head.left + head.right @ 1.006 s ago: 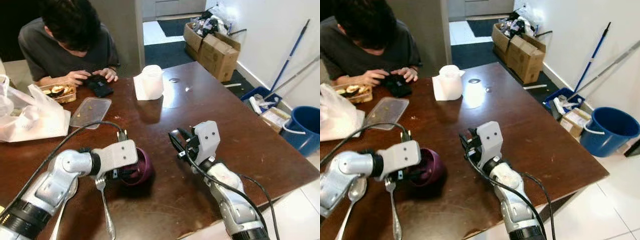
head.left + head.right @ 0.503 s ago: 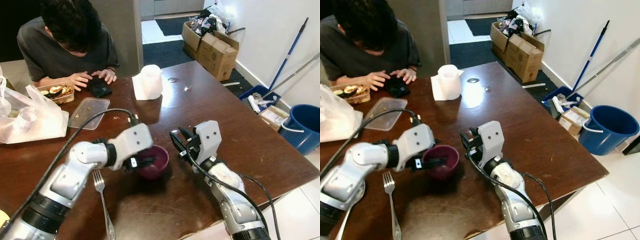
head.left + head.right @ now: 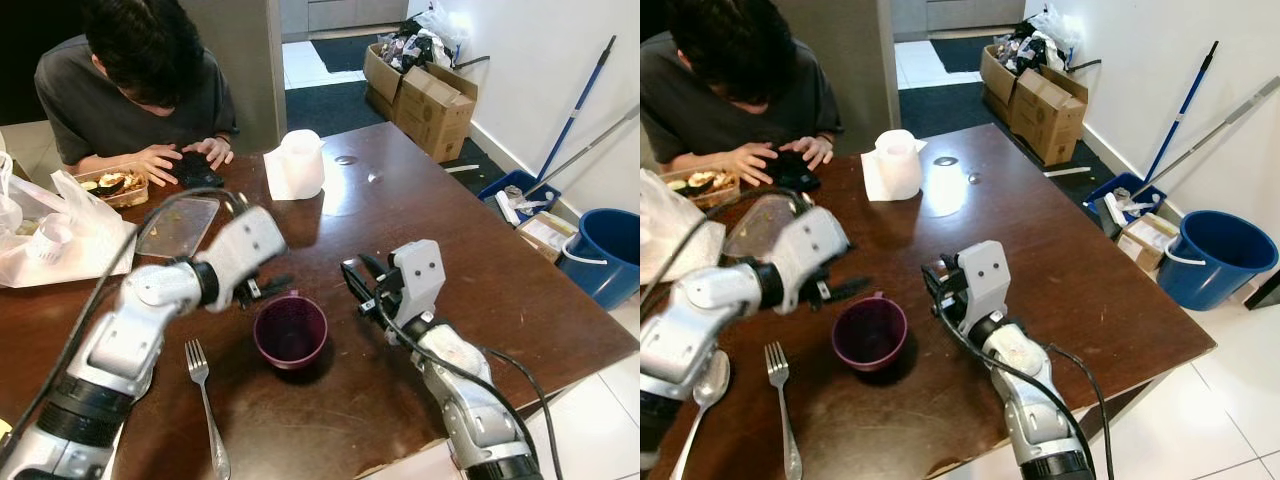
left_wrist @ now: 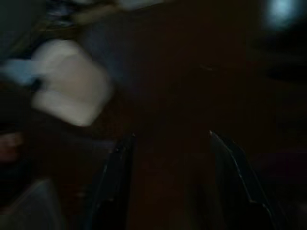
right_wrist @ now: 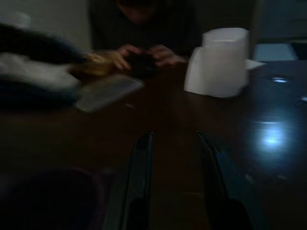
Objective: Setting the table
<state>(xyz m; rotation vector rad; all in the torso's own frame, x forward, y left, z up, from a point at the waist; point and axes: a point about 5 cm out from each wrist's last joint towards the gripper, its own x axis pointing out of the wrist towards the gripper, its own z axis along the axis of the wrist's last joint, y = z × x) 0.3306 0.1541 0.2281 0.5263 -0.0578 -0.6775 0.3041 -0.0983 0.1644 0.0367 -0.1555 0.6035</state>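
Purple mug (image 3: 290, 332) stands upright on the brown bench (image 3: 470, 250), near edge, between the two arms; nothing grips it. Empty inside, mouth up, sitting flat — judged a finished placement for one setting.

Fork (image 3: 204, 394) lies just left of the mug, tines pointing far, handle toward the near edge. Spoon (image 3: 700, 398) lies further left, roughly parallel. Cutlery lined up beside the mug reads as a place setting for a diner on the near side.

Left gripper (image 3: 268, 287) hovers just far-left of the mug rim, fingers apart with nothing between them, clear of the mug. Judged as released and free for the next item. Right gripper (image 3: 362, 283) hovers just right of the mug, fingers apart, empty, pointing far across the bench.

Further out: white tissue roll (image 3: 297, 164) at mid-bench far side; clear plastic lid (image 3: 178, 226) and white plastic bag (image 3: 60, 232) far left. A person (image 3: 135, 85) sits at the far left edge, head bowed, hands on a dark object, food container beside them.

Off the bench, right: cardboard boxes (image 3: 425, 95), blue bucket (image 3: 608, 255), mop handles against the wall.
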